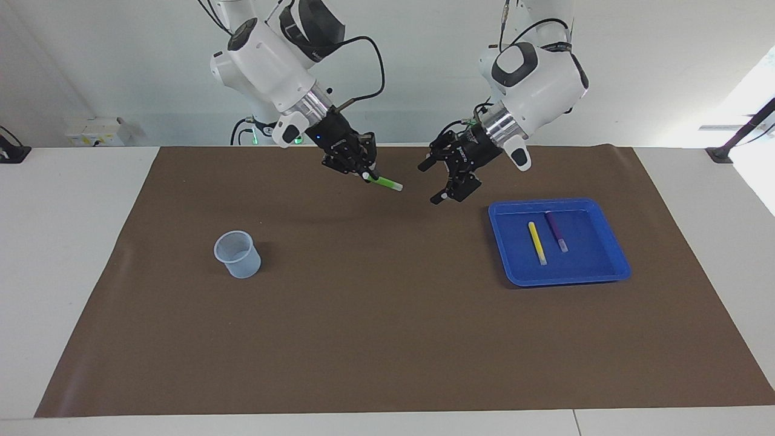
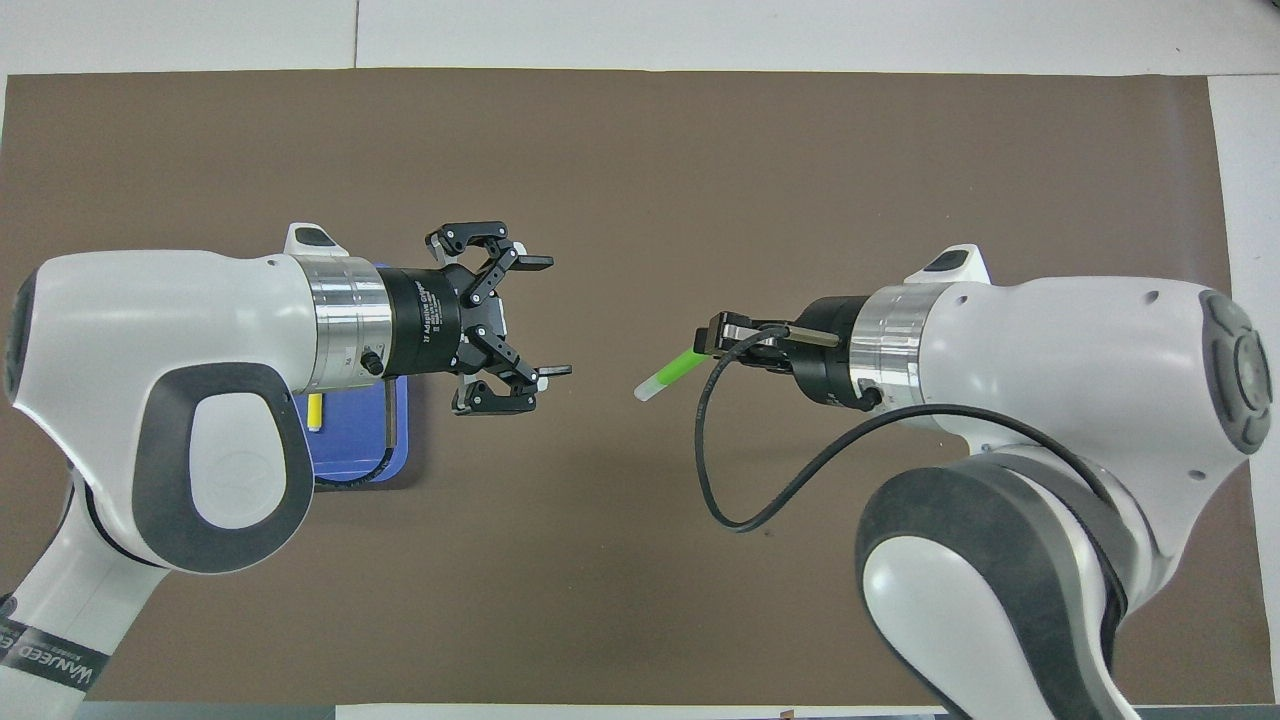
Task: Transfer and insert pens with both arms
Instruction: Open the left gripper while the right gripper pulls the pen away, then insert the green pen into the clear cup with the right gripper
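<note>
While the right hand (image 1: 365,172) is up in the air over the middle of the brown mat (image 1: 387,339), it's clamped on the green pen (image 1: 386,183), with the pale tip sticking out toward the left hand (image 1: 437,181). That left hand hovers just beside it with its fingers spread wide apart and nothing in them; there's a clear gap between pen tip and fingers in both views.

The other two pens are lying in the blue tray (image 1: 611,242) at the left arm's end of the worktop: yellow pen (image 1: 537,243) and purple pen (image 1: 556,231), side by side, not quite touching. From overhead the left arm (image 2: 180,400) covers nearly all of that tray, so only a corner and a sliver of the yellow pen poke out, and the purple one is totally hidden.

Toward the right arm's end there's a translucent cup (image 1: 237,254) standing upright on the mat. It's not visible from overhead at all, since the right arm (image 2: 1050,400) blocks that spot.
</note>
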Tool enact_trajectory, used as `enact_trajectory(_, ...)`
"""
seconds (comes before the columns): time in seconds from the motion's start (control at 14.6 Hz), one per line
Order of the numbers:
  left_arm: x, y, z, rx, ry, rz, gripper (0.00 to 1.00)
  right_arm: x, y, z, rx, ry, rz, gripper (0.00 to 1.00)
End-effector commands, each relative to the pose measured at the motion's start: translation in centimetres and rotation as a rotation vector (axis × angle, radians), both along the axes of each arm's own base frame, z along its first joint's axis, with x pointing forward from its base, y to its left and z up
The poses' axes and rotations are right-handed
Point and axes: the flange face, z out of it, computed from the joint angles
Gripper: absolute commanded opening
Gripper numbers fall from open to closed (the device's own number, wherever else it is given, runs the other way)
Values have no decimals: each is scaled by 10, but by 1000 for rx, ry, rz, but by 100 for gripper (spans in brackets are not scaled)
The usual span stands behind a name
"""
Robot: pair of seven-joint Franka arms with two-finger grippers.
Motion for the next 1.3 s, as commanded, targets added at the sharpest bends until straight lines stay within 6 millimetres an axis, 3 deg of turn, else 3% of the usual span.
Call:
enact_trajectory(0.0,-2,24,-8,65,-87,-98,100,-3,-17,14,-157,-37,89,0)
enact_trajectory(0.27,12,84,-16,132,-173,-281,100,12,-44,30,-439,-102,258,0)
enact_trajectory(0.48,19,124,-23,193,-231,-407,100,38,-108,33,-589,-181,393,0)
enact_trajectory(0.62,23,148,-32,231,-242,-458,100,52,-151,22,-617,-191,463,0)
enact_trajectory(0.69,24,157,-36,251,-257,-497,100,58,-162,14,-645,-195,495,0)
enact_trajectory(0.89,25,189,-53,329,-315,-677,100,75,-177,-25,-688,-139,535,0)
enact_trajectory(1.03,28,216,-68,387,-355,-830,100,80,-179,-38,-687,-137,530,0)
enact_trajectory(1.24,35,236,-94,472,-411,-1110,100,81,-193,-58,-704,-143,544,0)
